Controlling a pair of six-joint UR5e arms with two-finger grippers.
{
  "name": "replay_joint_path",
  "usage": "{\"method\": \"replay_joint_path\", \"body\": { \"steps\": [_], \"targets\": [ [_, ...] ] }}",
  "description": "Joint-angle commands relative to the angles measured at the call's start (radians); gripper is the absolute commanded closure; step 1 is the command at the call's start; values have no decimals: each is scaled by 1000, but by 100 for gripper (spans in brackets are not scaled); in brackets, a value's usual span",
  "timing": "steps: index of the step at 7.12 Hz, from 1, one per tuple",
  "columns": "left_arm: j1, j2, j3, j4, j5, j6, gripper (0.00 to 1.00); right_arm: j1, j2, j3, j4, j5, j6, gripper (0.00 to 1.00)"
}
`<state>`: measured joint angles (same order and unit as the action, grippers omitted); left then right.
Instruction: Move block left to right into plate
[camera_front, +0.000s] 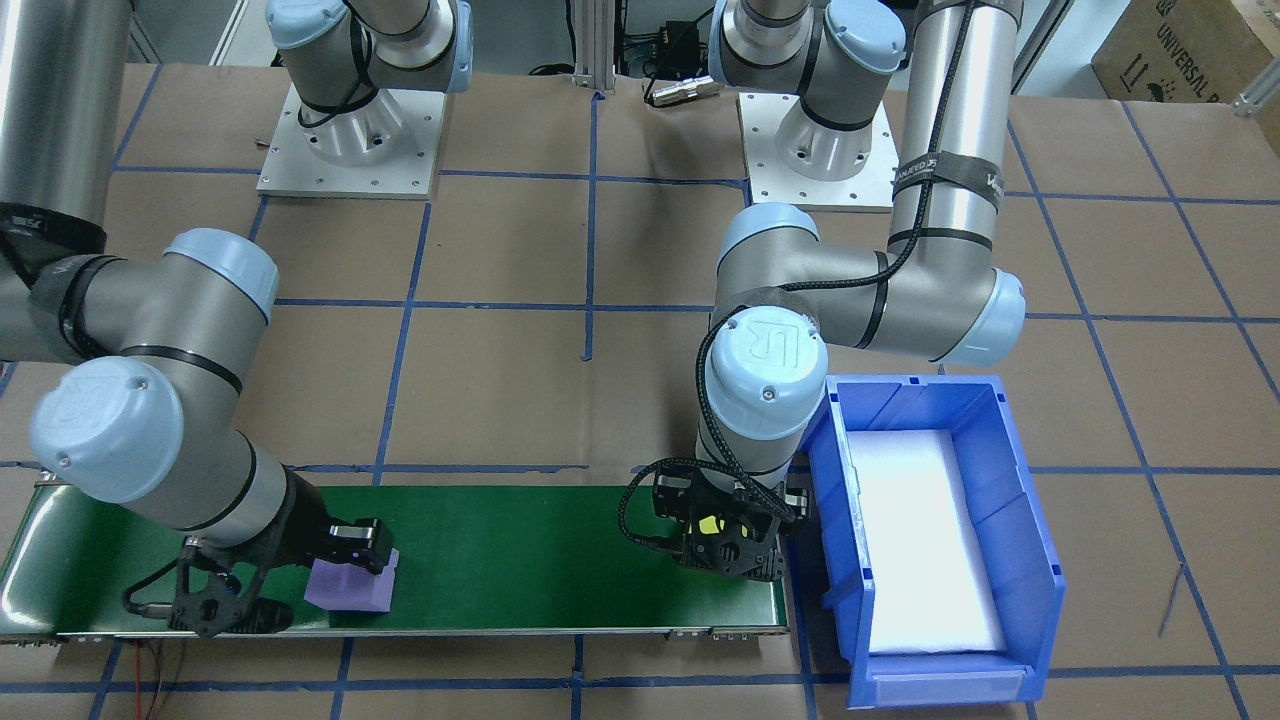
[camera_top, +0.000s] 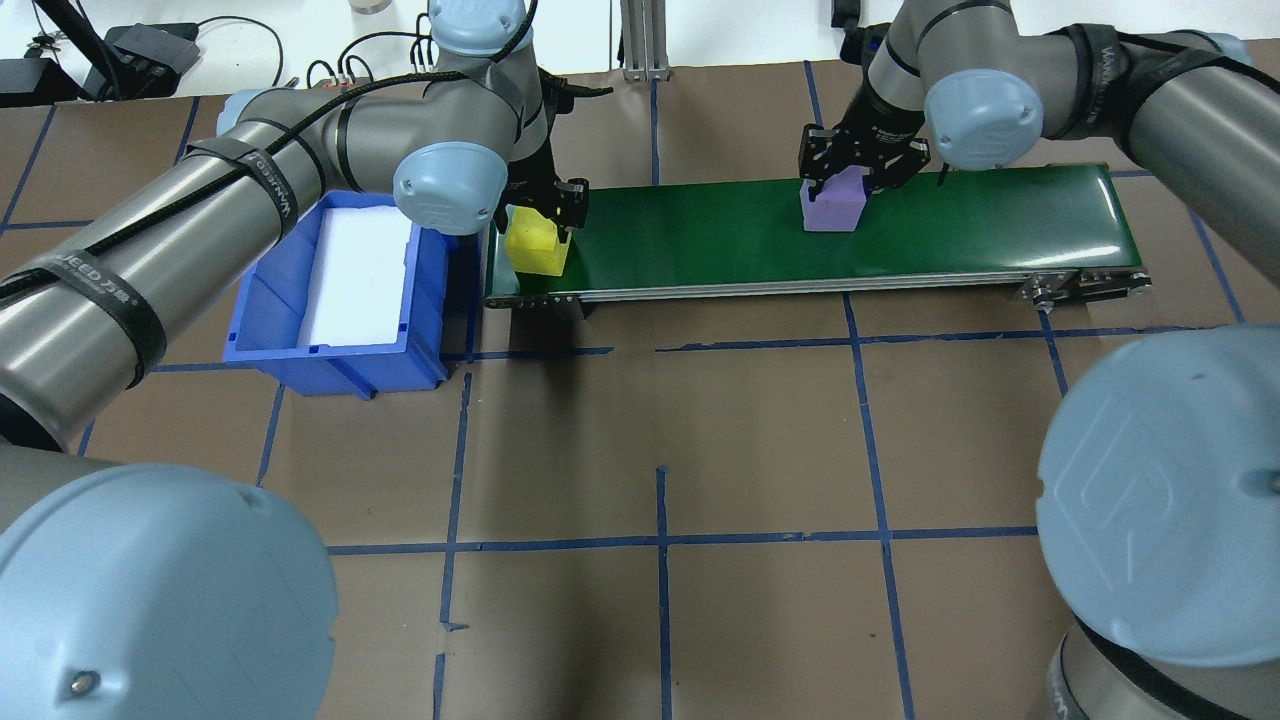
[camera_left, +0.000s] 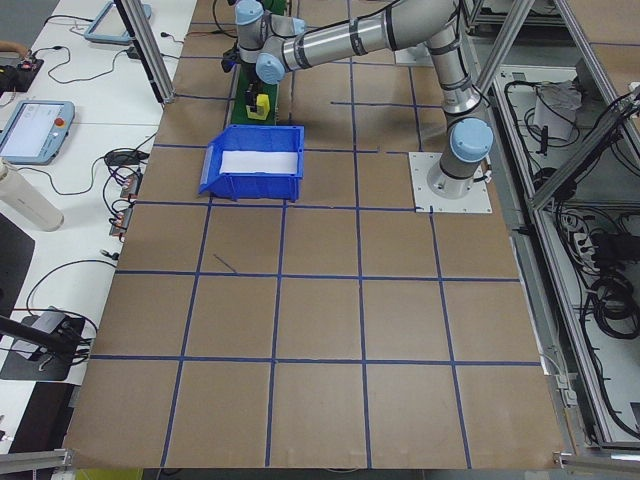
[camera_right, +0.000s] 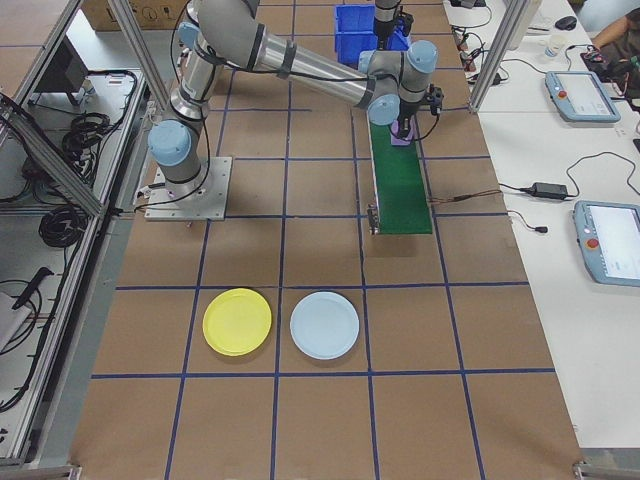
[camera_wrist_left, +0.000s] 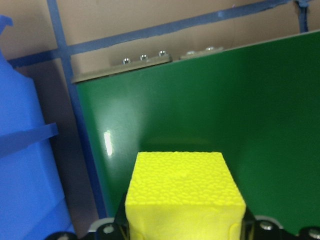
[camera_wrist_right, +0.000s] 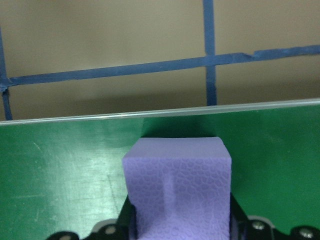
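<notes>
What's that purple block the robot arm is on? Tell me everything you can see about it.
The purple block is a lavender cube of what looks like foam, its surface pebbled with a cell pattern and a shallow crease down one face. It sits upright on the green conveyor belt, near the middle of its length. The right gripper comes down over it, with the fingers pressed against its sides. Nothing else touches it.

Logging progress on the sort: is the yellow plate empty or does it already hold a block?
Empty. In the right side view the yellow plate shows only bare surface, lying on the table beside a pale blue plate.
</notes>
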<state>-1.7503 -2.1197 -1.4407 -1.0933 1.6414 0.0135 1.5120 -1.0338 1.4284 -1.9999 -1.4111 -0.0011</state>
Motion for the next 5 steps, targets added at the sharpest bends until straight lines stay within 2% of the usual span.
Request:
{"method": "replay_joint_path", "body": {
  "steps": [1, 2, 3, 5],
  "targets": [
    [-3, 29, -1, 42, -2, 2, 2, -61, -75, 6, 7, -101, -151, 67],
    [-6, 96, 0, 27, -14, -1, 0, -97, -134, 7, 32, -145, -263, 67],
    [-6, 163, 0, -23, -84, -7, 0, -166, -179, 10, 76, -166, -381, 67],
    [-2, 291, 16, -161, -89, -4, 0, -368, -224, 44, 104, -181, -666, 67]
  ]
}}
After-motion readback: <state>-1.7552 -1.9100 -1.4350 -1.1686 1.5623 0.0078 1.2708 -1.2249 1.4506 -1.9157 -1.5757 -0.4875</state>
